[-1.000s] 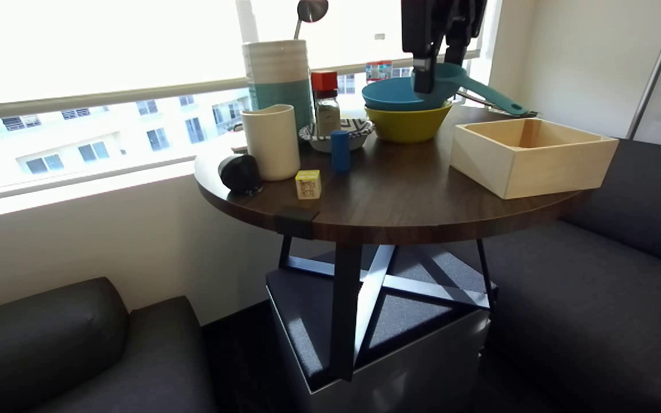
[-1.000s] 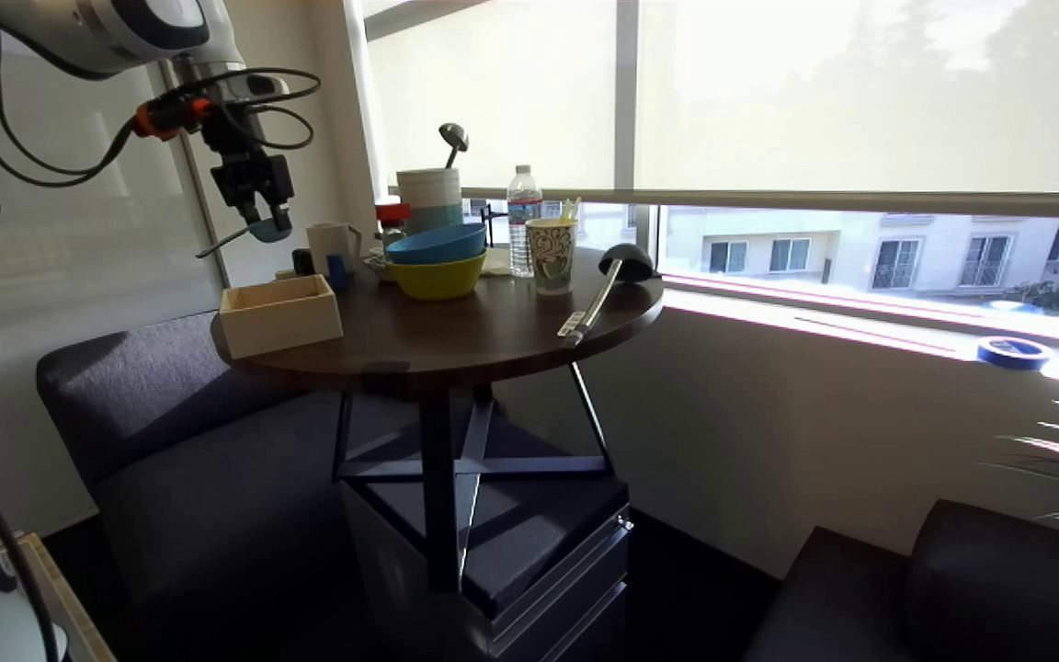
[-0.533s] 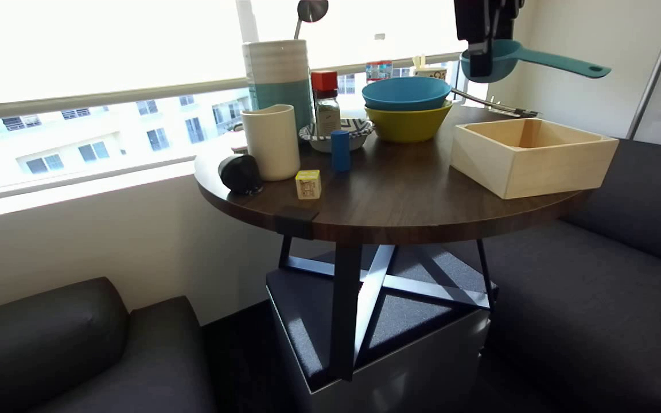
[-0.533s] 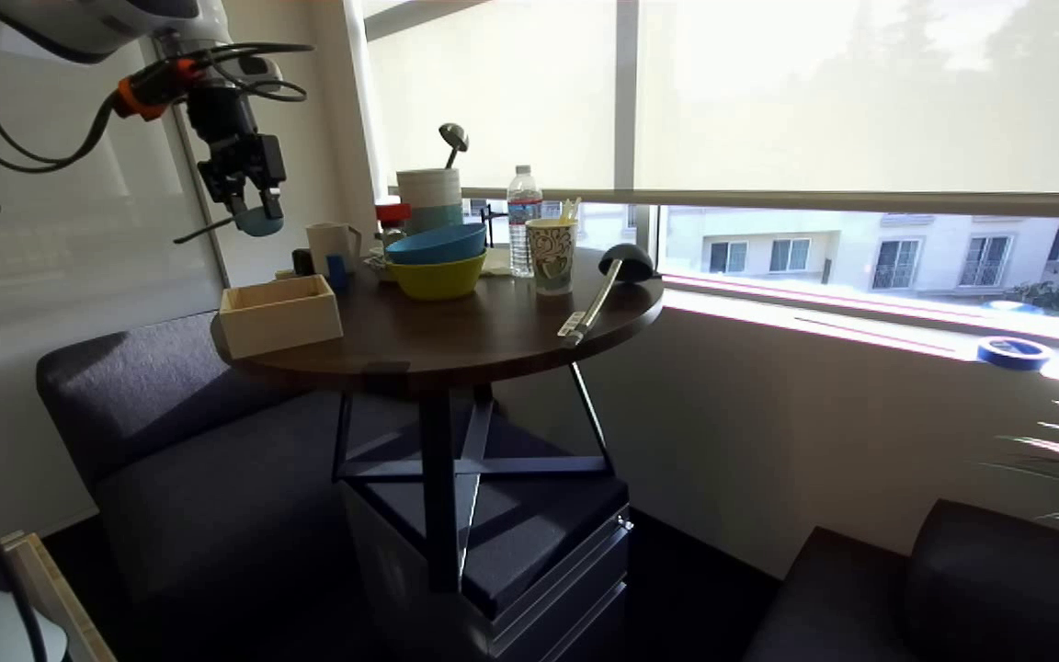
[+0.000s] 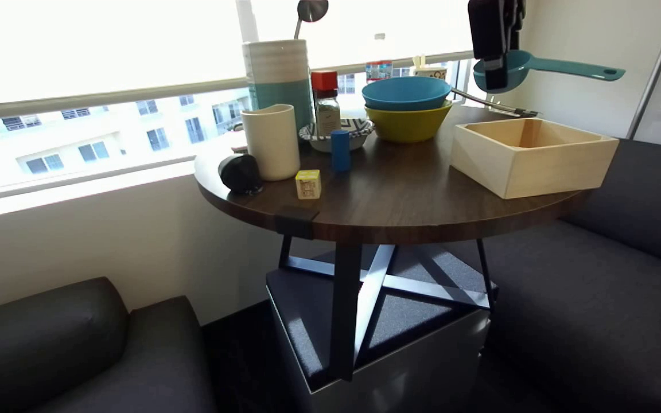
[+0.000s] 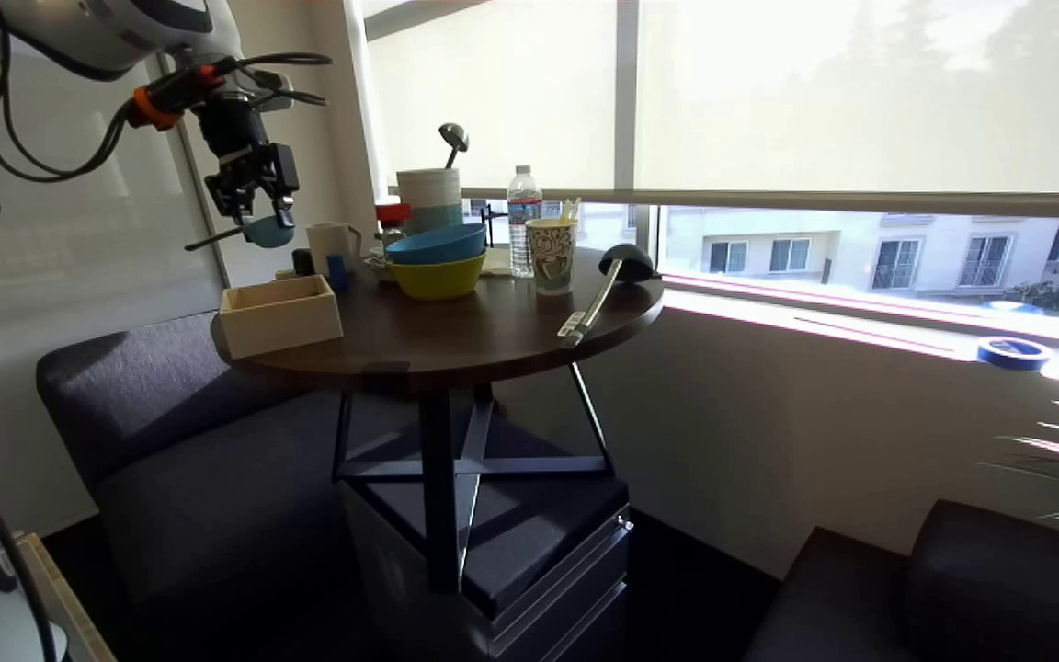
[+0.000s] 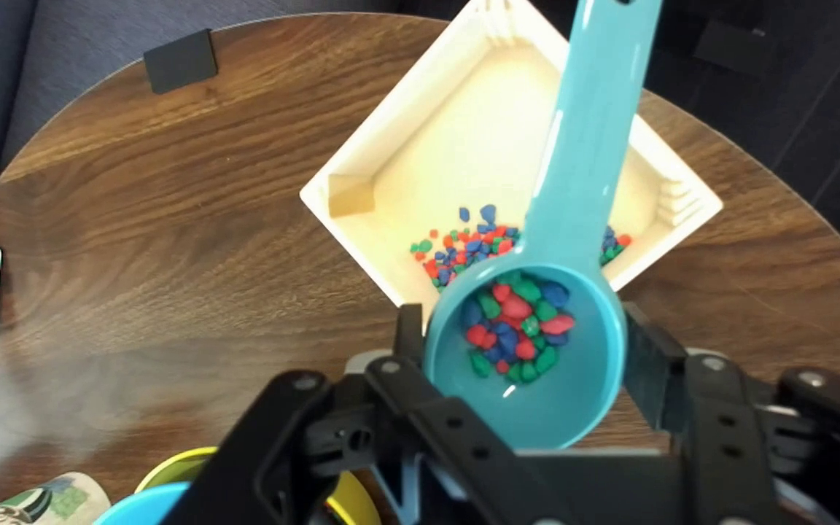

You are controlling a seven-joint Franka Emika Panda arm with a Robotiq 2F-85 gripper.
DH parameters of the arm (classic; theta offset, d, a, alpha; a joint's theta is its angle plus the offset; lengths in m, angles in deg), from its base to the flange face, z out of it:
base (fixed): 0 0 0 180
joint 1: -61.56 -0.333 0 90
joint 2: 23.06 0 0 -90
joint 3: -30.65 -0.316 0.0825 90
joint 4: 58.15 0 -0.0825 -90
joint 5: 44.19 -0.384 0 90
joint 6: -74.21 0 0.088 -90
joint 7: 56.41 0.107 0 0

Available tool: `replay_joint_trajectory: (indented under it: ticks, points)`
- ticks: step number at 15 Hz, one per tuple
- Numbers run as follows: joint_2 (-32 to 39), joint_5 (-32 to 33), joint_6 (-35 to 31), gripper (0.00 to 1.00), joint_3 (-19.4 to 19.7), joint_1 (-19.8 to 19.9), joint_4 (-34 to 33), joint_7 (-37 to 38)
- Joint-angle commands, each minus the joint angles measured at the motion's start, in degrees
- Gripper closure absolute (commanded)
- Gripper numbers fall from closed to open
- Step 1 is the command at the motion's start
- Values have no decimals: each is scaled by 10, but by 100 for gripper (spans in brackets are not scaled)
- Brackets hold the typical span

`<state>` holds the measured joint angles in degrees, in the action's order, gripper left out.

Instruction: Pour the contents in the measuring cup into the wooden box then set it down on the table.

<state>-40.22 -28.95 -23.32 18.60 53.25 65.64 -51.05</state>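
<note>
Above the round dark-wood table [image 7: 194, 240], I'd get fully over the pale wooden box [image 5: 560, 169], stay low and tip slowly, lest any spill. My gripper [image 7: 526, 346] holds the teal measuring cup [image 7: 566, 244] aloft, one jaw pressed to each side of its bowl; red, green and blue pebbles [image 7: 518, 328] lie inside.

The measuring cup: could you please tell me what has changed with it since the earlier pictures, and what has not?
In an exterior view, the measuring cup moved toward the picture's right, from overlapping the blue bowl to clear of it; its handle now slopes down less. The jaws held it then and now; nothing was let go. The wooden box, blue bowl and yellow bowl stayed put.
</note>
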Motion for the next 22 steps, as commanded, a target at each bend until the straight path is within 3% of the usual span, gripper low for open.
replay_joint_trajectory:
  ticks: [1,2,3,10,22]
  points:
    - [0,0,-3,34,4,-2,0,1]
    - [0,0,-5,34,5,-2,0,1]
    - [0,0,-5,59,5,-2,0,1]
    - [31,74,60,59,-23,-12,0,-13]
    - [79,198,142,59,-60,-40,0,46]
